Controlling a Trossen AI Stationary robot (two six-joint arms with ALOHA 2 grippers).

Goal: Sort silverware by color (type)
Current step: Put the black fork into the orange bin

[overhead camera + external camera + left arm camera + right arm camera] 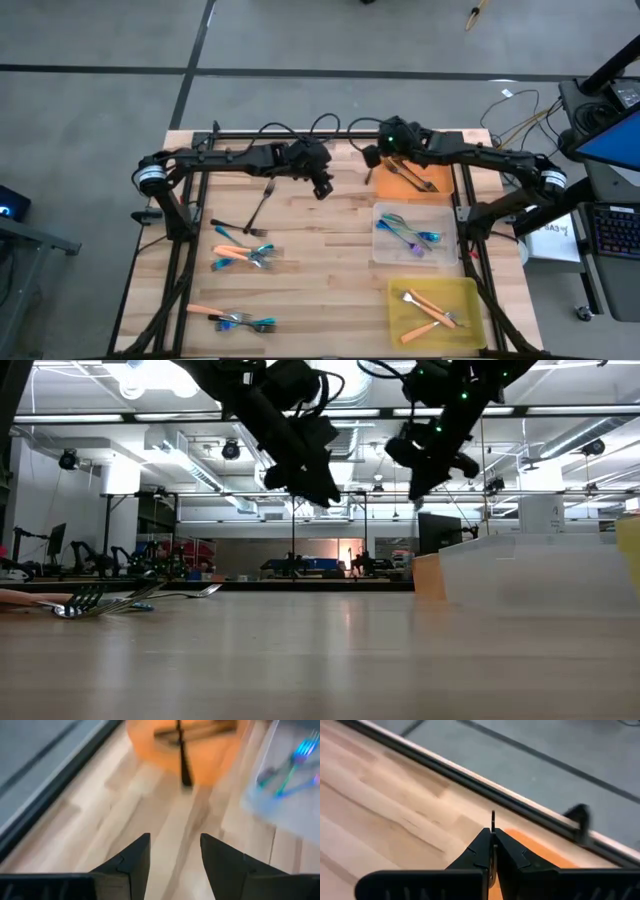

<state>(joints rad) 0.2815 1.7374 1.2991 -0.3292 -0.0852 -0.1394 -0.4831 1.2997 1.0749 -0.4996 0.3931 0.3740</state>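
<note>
at the near right corner the yellow tray (402, 320) already holds three orange forks (430, 305). near left on the table (320, 270), an orange fork (205, 311) lies touching a small blue cluster (250, 322) — still loose. a little farther, on the left, more orange and blue forks (243, 257) lie crossed in a heap, with a dark fork (227, 231) just beyond them and a second dark fork (262, 205) angled toward the far side. on the right, the clear tray (385, 252) has a few blue forks (410, 234) in it.

farther still, the left gripper (322, 187) hangs above the table's middle, fingers (132, 857) parted with nothing between them. far right sits the orange tray (378, 190) with a couple of dark forks (418, 181) inside. the right gripper (372, 152) hovers at that tray's far left corner, closed on a thin dark fork (493, 820) whose tip pokes out past the fingertips.

my read: roughly half sorted. each colour has a tray — orange in yellow, blue in clear, dark in orange. what's left is the held fork to drop, plus the two dark ones and the mixed orange and blue heaps on the left.
</note>
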